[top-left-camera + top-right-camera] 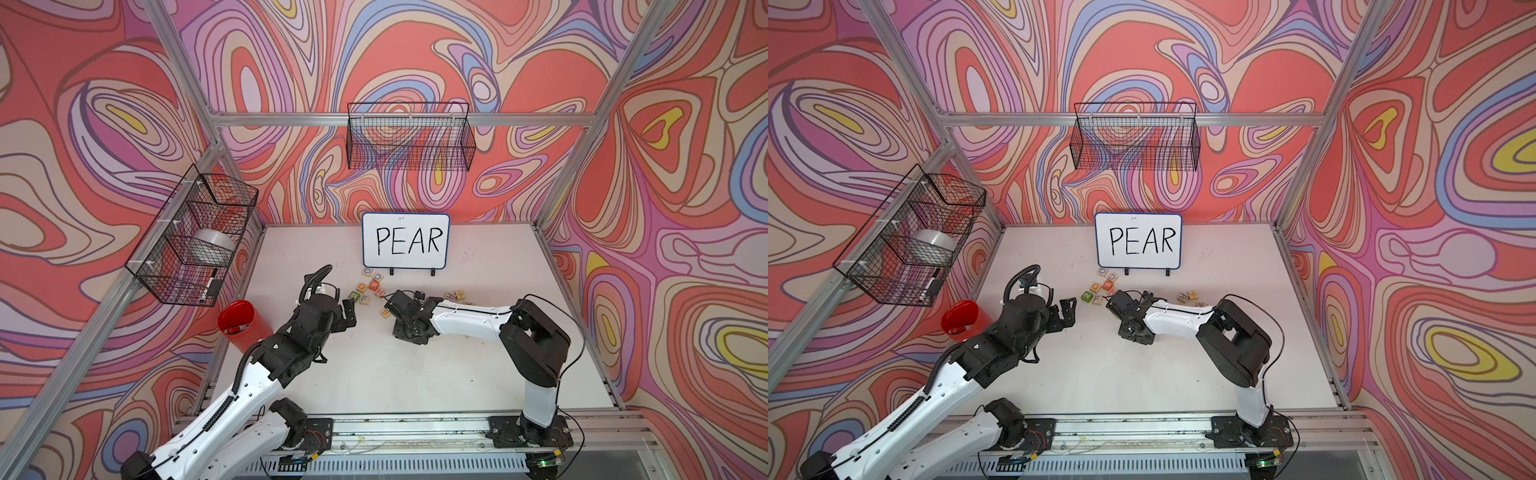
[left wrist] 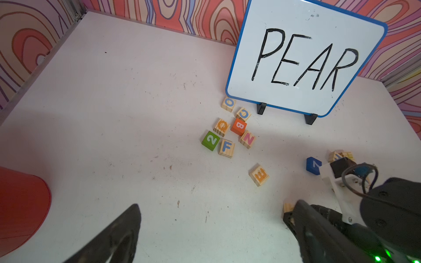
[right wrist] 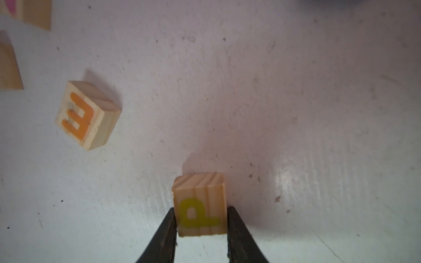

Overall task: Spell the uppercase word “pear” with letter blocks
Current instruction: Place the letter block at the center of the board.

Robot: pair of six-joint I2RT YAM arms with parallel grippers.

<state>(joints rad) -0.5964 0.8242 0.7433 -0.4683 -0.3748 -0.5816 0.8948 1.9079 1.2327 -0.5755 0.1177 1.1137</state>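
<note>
Right gripper (image 3: 201,210) seemingly clamps the P block (image 3: 200,200) between its fingertips, on the table (image 3: 296,113).

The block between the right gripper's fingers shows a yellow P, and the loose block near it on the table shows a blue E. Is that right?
Not quite: the letter on the E block is orange, not blue; the right wrist view shows it. The P block between the fingers of the right gripper does show a yellow P.
</note>
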